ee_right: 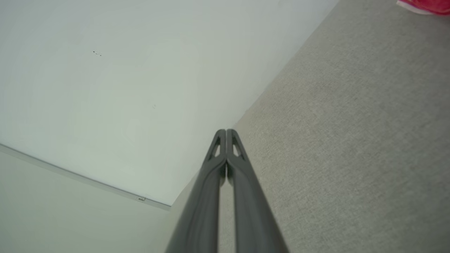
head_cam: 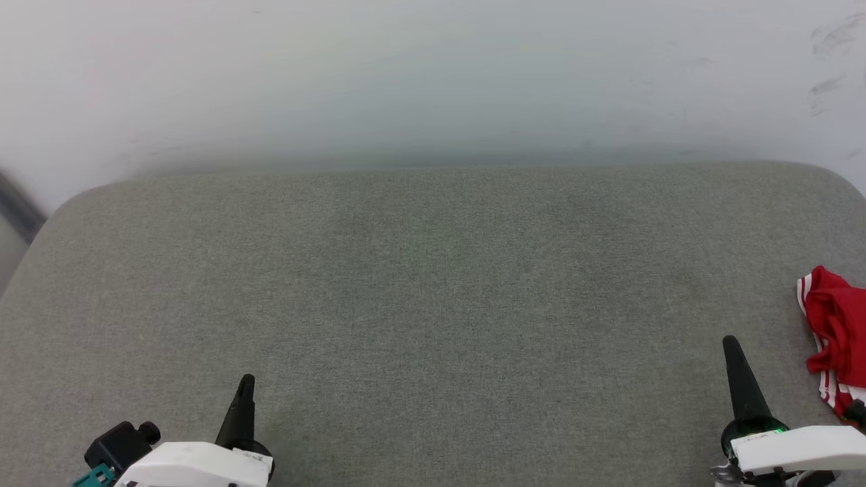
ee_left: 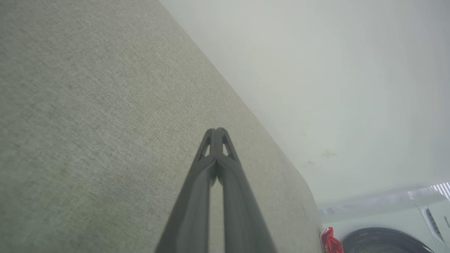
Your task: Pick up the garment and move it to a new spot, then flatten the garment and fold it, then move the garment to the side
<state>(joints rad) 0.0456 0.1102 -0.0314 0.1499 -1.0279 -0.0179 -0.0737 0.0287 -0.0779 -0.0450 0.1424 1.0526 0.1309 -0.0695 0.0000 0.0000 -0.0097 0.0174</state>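
Down at the near left, the left gripper (head_cam: 247, 380) is clenched, fingers pressed together on nothing. Near right, the right gripper (head_cam: 730, 342) is pinched tight too, and empty. Just right of it and a touch farther, at the right edge of the grey fabric pad (head_cam: 433, 270), lies the garment (head_cam: 837, 325), a crumpled red heap with white-striped trim, clear of both claws. Beyond the pad, a pale wall (head_cam: 433, 74).

The cushion (head_cam: 433, 284) is grey woven cloth, matt and coarse-grained; the wall (head_cam: 433, 81) behind it is smooth, matt, scuffed. The garment (head_cam: 839, 325) is smooth red cloth, creased. The left gripper (head_cam: 246, 380) and right gripper (head_cam: 731, 341) are dark matt plastic.
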